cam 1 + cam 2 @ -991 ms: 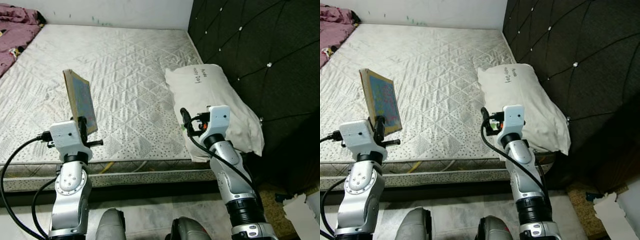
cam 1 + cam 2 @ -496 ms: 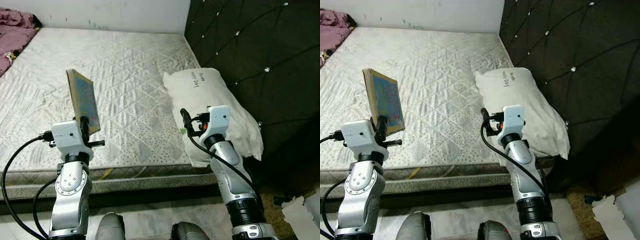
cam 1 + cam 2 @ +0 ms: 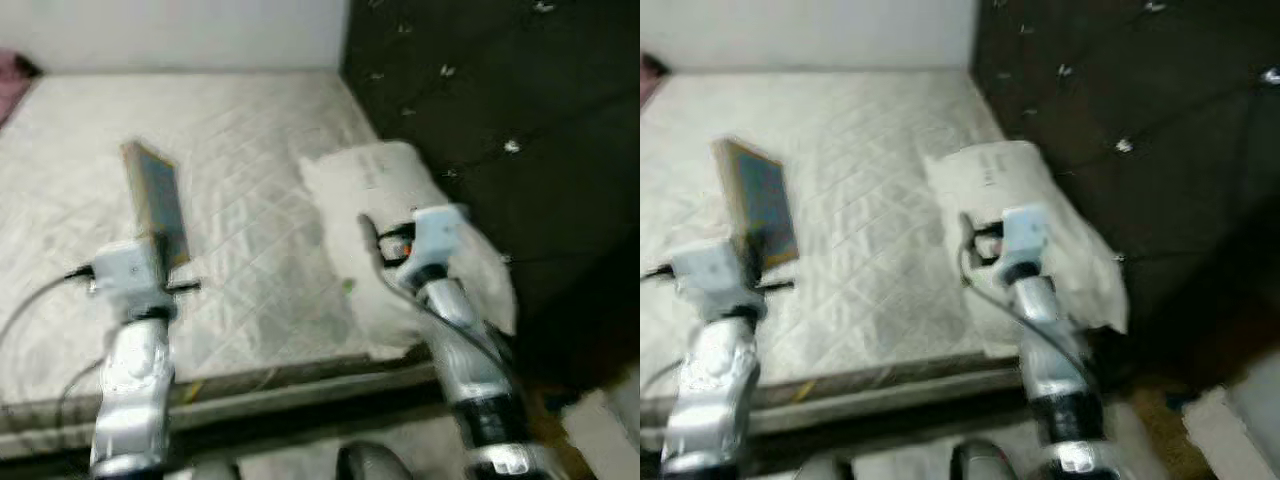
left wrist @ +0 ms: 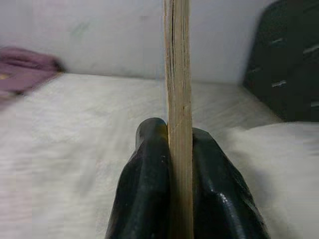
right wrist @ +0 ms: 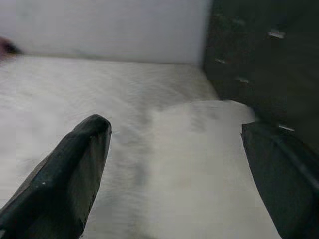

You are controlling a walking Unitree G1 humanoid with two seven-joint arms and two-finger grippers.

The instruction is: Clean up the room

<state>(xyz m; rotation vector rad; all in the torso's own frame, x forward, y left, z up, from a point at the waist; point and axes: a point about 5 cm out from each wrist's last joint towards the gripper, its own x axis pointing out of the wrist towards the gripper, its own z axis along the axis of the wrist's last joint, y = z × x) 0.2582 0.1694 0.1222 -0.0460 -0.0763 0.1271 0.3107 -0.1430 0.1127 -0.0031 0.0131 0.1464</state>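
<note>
Since the last look the whole head view has swung and gone blurry: camera moved, not the things. Pink bedding that sat upper left earlier is now just a sliver at the left edge (image 3: 648, 66), and the headboard takes more of the upper right.

My left gripper (image 4: 172, 164) holds the same clamp as before, fingers (image 4: 144, 189) pinched tight on the lower edge of the book (image 3: 155, 200). Book stands upright on edge, thin wooden-looking spine toward my wrist cam (image 4: 178, 99), bluish cover facing right in the head view. It sits left of centre in frame, above the mattress, not touching it.

My right gripper (image 5: 174, 164) is spread wide, nothing between the fingers (image 5: 70, 174). In the head view that wrist block sits centre-right, over the lower part of the pillow (image 3: 370, 180); contact w/ pillow: can't tell.

Surface: bare quilted white mattress (image 3: 240, 130) fills upper left and centre, diamond stitching. White pillow lies at its right edge, against the dark tufted headboard (image 3: 480, 90) w/ small shiny buttons. White wall (image 3: 170, 35) across the top. Bed-frame edge runs along the lower part of frame; pale tiled floor below it. Something pale at lower right corner, too blurred to ID.
</note>
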